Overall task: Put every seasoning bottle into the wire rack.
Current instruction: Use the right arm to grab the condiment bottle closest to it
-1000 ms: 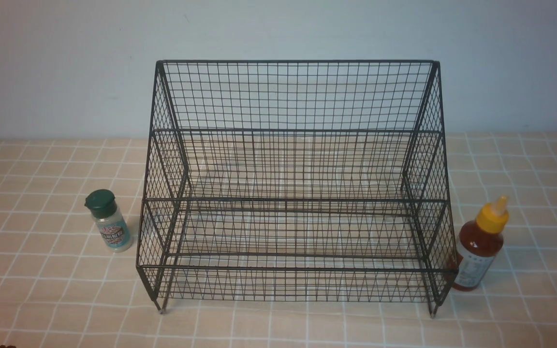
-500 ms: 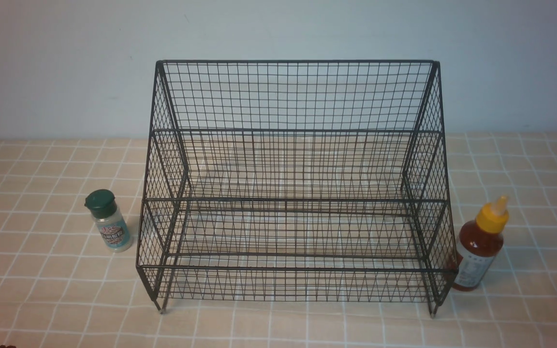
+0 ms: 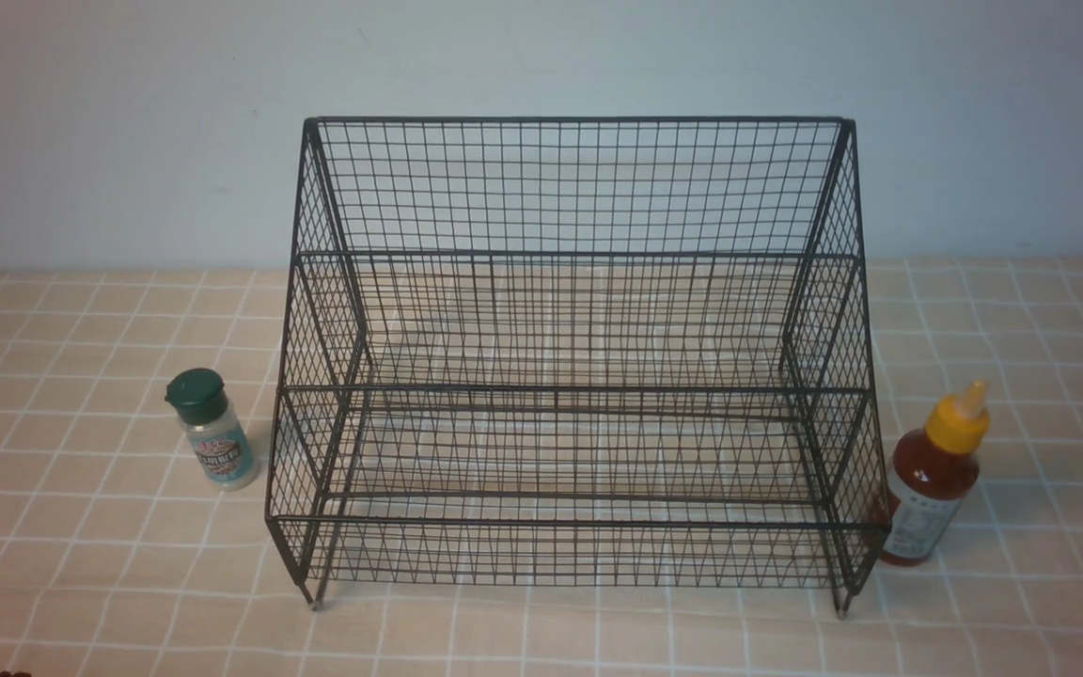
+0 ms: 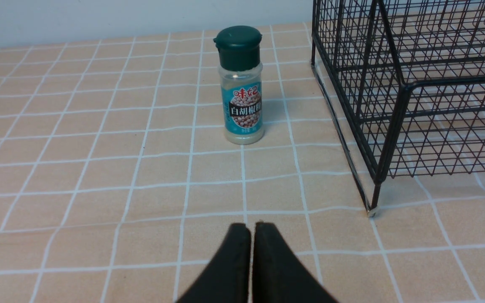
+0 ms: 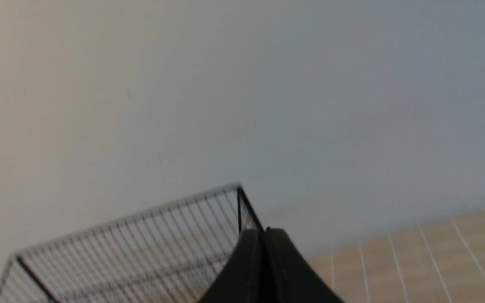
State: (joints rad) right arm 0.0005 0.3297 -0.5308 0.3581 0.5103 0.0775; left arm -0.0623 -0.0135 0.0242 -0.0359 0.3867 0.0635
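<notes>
Jaws pressed together on left gripper (image 4: 251, 229) and right gripper (image 5: 264, 235), nothing held. Green-cap shaker (image 3: 214, 442) stands just left of wire rack (image 3: 570, 119); red sauce bottle (image 3: 936, 470) just beside rack's right front. Both prob. light, rigid, smooth; grip mid-body, below caps.

black rack (image 3: 570, 320), green-capped shaker (image 3: 212, 430), red bottle (image 3: 934, 480).
</notes>
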